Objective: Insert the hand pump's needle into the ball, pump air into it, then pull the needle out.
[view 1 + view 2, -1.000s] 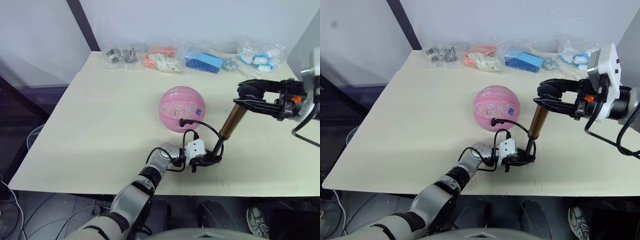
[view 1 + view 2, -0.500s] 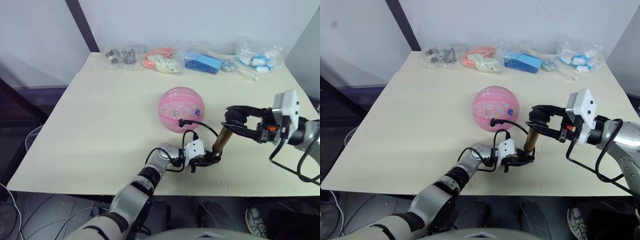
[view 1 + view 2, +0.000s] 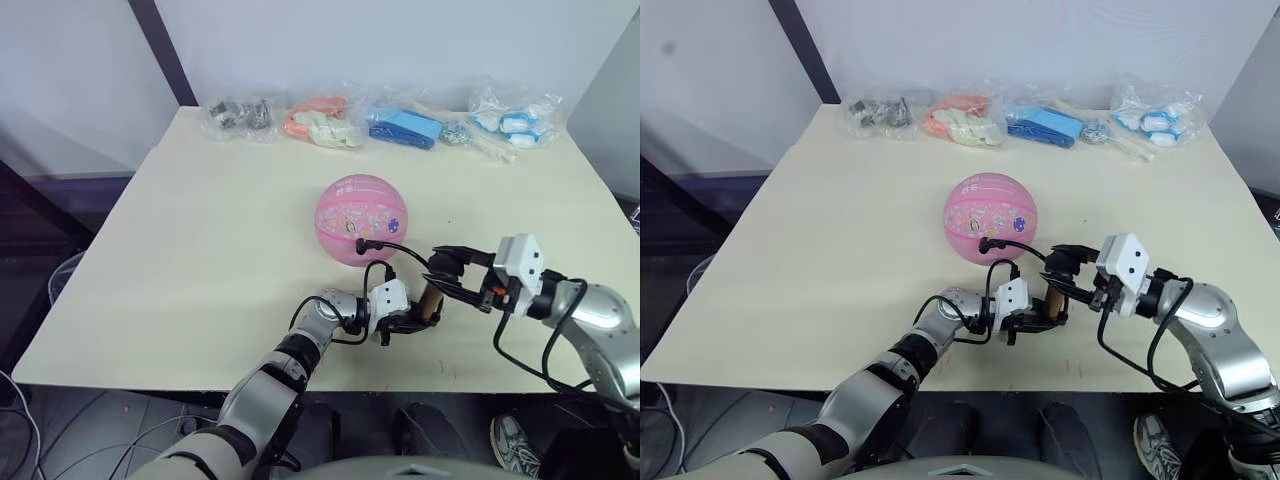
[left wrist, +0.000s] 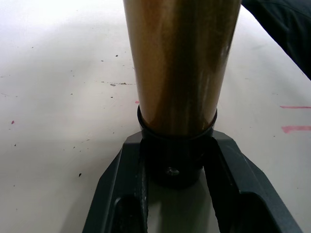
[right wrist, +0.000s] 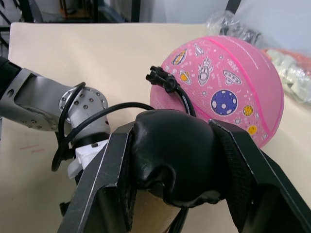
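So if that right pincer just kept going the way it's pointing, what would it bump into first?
Probably the ball. The right pincer, clamped on the hand pump handle, points toward it, with the thin hose slightly nearer; depth is hard to judge.

Bright, even overhead light, soft shadows on the table (image 3: 200, 250); close wrist views slightly blurred.

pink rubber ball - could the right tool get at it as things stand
Probably not yet. The right tool is shut on the black handle of the gold-bronze hand pump, so it is occupied. The pink rubber ball sits close beyond, nothing between.
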`<state>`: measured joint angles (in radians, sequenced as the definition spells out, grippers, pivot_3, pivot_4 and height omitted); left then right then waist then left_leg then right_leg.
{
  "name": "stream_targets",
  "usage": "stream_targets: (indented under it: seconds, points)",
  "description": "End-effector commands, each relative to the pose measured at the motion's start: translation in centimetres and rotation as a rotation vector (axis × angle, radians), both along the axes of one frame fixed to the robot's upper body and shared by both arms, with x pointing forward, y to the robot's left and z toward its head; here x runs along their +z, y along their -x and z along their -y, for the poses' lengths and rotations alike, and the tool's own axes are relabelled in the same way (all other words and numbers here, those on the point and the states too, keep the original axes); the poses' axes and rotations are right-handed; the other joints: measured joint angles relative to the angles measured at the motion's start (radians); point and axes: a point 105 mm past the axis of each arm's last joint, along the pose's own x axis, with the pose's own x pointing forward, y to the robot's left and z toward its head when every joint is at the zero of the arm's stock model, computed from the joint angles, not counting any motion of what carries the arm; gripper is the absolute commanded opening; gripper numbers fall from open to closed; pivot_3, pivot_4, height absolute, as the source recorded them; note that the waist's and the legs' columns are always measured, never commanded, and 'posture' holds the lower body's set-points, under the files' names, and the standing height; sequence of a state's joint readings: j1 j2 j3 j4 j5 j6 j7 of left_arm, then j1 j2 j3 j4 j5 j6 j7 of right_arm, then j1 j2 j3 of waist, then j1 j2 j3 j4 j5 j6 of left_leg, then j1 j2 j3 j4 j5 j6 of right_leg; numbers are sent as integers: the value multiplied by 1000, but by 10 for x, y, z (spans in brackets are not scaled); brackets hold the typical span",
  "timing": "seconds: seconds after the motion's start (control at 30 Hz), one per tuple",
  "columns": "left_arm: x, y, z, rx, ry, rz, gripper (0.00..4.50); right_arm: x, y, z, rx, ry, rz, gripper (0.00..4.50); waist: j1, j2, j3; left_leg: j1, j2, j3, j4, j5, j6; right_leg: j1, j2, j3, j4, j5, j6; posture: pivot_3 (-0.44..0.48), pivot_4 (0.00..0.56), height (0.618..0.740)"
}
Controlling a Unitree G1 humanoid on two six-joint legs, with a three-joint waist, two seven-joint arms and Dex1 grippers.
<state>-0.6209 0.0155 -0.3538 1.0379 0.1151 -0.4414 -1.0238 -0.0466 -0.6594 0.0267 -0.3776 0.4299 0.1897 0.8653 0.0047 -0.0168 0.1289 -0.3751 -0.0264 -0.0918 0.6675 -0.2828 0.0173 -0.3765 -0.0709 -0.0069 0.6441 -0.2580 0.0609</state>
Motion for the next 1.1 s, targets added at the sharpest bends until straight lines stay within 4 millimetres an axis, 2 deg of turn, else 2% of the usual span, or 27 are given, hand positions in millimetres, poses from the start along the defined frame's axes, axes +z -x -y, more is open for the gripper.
stream_targets:
  seconds: [0.03, 0.27, 0.33, 0.6, 0.87, 1.1]
  points:
    - [-37, 17, -17, 6, -133, -116, 1129, -27, 4, 1, -6, 52, -92, 1960, -1, 0, -1, 0, 0, 0, 0, 0, 0, 0, 0, 0, 0, 0, 0, 0, 150, 740]
    - [-38, 18, -18, 9, -133, -121, 1129, 22, 2, 3, 24, 18, -22, 1960, 0, 0, 0, 0, 0, 0, 0, 0, 0, 0, 0, 0, 0, 0, 0, 0, 150, 740]
    - [-38, 18, -18, 9, -133, -122, 1129, 45, 3, 7, 44, 18, -1, 1960, 1, 1, 0, -1, 0, 0, 0, 0, 0, 0, 0, 0, 0, 0, 0, 0, 150, 740]
    - [-39, 18, -17, 10, -132, -121, 1129, 108, 4, 17, 64, 9, 62, 1960, 7, 5, 5, -3, -1, -1, 0, 0, 0, -2, -2, -1, 0, 0, 0, 0, 150, 740]
    - [-39, 18, -16, 14, -133, -121, 1129, 150, 3, 24, 56, -9, 132, 1960, 7, 5, 6, -3, 0, -1, 0, 0, 0, -2, -2, 0, 0, 0, 0, 0, 150, 740]
    - [-41, 19, -19, 14, -137, -123, 1129, 175, 7, 29, 52, -10, 160, 1960, 7, 5, 8, -4, 1, 0, 0, 0, 0, -2, -2, 0, 0, 0, 0, 0, 150, 740]
